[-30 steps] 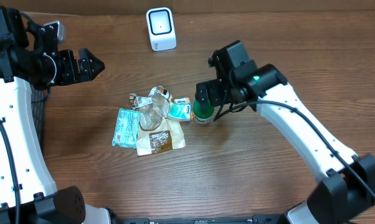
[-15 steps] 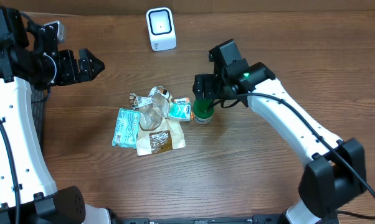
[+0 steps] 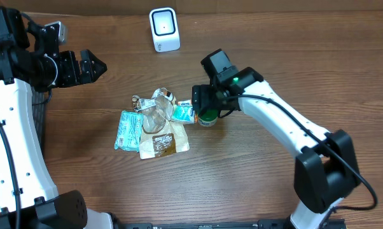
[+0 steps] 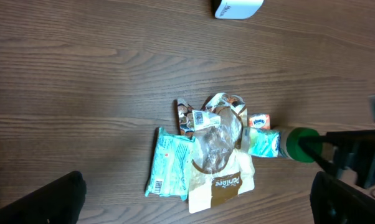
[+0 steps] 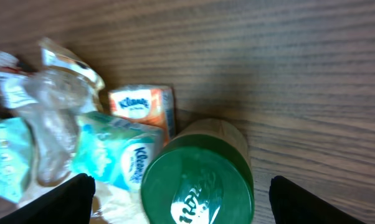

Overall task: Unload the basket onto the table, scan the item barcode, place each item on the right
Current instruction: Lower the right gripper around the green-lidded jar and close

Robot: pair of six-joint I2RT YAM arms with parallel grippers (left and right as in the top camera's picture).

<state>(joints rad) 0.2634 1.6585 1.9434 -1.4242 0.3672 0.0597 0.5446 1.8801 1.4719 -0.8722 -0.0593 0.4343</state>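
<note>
A jar with a green lid [image 3: 208, 116] stands upright at the right end of a heap of packets [image 3: 154, 124]. My right gripper [image 3: 204, 107] hangs over it, open. In the right wrist view the lid [image 5: 197, 180] sits between the two dark fingers [image 5: 72, 196], with a gap on each side. The white scanner [image 3: 164, 28] stands at the table's far edge. My left gripper [image 3: 95, 65] is open and holds nothing, well off to the left. In the left wrist view the jar [image 4: 298, 144] shows at the right, and the scanner [image 4: 237, 7] at the top edge.
The heap holds a teal Kleenex pack [image 5: 113, 149], a small orange Kleenex pack [image 5: 137, 104], a beige and brown pouch [image 3: 163, 141], a teal packet [image 3: 126, 129] and a crumpled clear wrapper [image 3: 154, 108]. The Kleenex pack touches the jar's left side.
My right arm has swung left and come over the jar, and its jaws have narrowed a little. The left arm and the heap have not moved.
</note>
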